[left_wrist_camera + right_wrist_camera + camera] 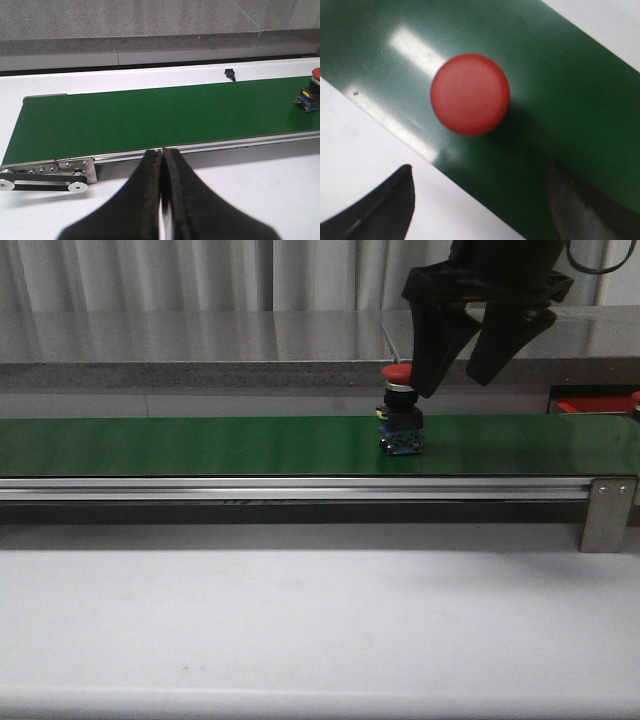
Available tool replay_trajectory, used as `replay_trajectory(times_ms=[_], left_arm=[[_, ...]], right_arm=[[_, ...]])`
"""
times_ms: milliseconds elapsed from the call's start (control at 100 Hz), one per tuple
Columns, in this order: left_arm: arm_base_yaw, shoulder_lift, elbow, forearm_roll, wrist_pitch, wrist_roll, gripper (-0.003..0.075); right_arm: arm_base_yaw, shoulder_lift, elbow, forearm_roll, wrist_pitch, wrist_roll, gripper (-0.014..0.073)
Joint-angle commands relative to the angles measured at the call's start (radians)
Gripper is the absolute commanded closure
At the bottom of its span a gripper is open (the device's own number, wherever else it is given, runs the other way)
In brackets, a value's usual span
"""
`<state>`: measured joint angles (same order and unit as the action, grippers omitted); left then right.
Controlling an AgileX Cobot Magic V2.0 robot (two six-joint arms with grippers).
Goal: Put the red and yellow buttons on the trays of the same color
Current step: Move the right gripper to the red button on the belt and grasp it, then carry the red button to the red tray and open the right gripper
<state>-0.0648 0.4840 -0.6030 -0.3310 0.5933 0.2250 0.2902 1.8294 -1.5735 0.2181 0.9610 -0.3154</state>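
A red button (397, 372) with a black and blue body stands upright on the green belt (200, 445). My right gripper (452, 387) hangs open just above it and to its right, touching nothing. In the right wrist view the red cap (470, 94) lies ahead of the open right gripper (480, 166), not between the fingers. My left gripper (162, 151) is shut and empty, on the near side of the belt (150, 115), far from the red button (311, 90). A corner of the red tray (592, 404) shows behind the belt's right end. No yellow button or yellow tray is in view.
The belt's metal rail and end bracket (608, 512) run along its front. A drive pulley and bracket (60, 172) sit at the belt's other end. A small black sensor (230, 74) stands behind the belt. White tabletop (300, 620) lies in front.
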Motion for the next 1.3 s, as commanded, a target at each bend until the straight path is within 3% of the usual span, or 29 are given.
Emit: replay_trajectory(times_ms=[0, 230, 300, 490, 630, 900, 1040, 1290], left_arm=[[-0.005, 0.006, -0.025, -0.014, -0.064, -0.002, 0.0741], [-0.005, 0.006, -0.025, -0.014, -0.064, -0.002, 0.0741], [-0.005, 0.006, -0.025, -0.014, -0.064, -0.002, 0.0741], [-0.005, 0.006, -0.025, -0.014, -0.064, -0.002, 0.0741], [-0.005, 0.006, -0.025, -0.014, -0.064, -0.002, 0.0741], [-0.005, 0.006, -0.025, -0.014, -0.064, -0.002, 0.0741], [-0.005, 0.006, -0.025, -0.014, -0.064, -0.002, 0.0741], [-0.005, 0.006, -0.025, -0.014, -0.064, -0.002, 0.0741]], right_arm=[[0.000, -0.021, -0.049, 0.016, -0.051, -0.018, 0.0050], [0.000, 0.003, -0.051, 0.018, -0.143, -0.023, 0.0055], [0.000, 0.003, -0.051, 0.024, -0.167, -0.023, 0.0093], [0.000, 0.003, -0.051, 0.027, -0.181, -0.023, 0.0418], [0.000, -0.006, -0.051, 0.019, -0.190, -0.001, 0.0546], [-0.032, -0.094, -0.046, -0.236, -0.196, 0.329, 0.0555], [-0.103, -0.128, -0.046, -0.278, -0.161, 0.359, 0.0555], [-0.327, -0.139, -0.046, -0.277, -0.126, 0.360, 0.0555]])
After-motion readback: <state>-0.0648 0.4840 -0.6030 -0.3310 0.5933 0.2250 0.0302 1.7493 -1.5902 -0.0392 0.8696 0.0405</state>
